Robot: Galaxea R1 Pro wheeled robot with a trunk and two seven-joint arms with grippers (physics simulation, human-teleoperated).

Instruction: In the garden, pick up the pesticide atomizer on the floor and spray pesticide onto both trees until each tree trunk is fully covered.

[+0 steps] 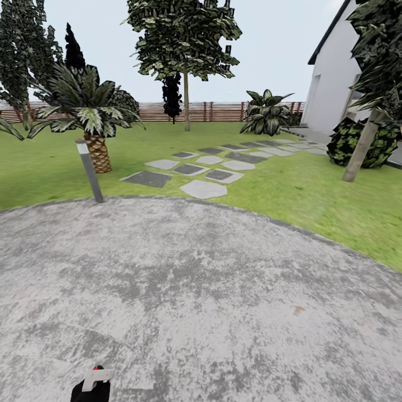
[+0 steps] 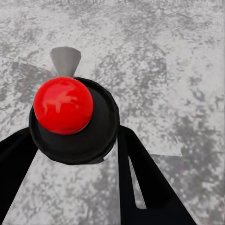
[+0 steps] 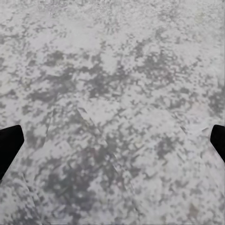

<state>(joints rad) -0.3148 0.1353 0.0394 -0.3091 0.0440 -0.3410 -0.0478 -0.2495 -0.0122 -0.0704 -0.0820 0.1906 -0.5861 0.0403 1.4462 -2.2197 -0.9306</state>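
- Pesticide atomizer (image 2: 75, 117) is clamped between the left gripper (image 2: 70, 154) fingers; pickup is judged done.
- Right gripper (image 3: 112, 140) fingers are spread, empty.
- Tree trunks (image 1: 186, 100) are well apart, unsprayed.

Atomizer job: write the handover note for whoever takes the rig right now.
Left gripper: shut on the atomizer, red knob up, black body between the fingers; it also shows at the head view's lower edge.
Right gripper: open, holding nothing, over the grey paving.
Trees: one straight ahead by the fence, trunk; one at right near the house, leaning trunk.
Done: atomizer picked up.
Left: drive across the lawn, spray both trunks; no spray shows on either yet.
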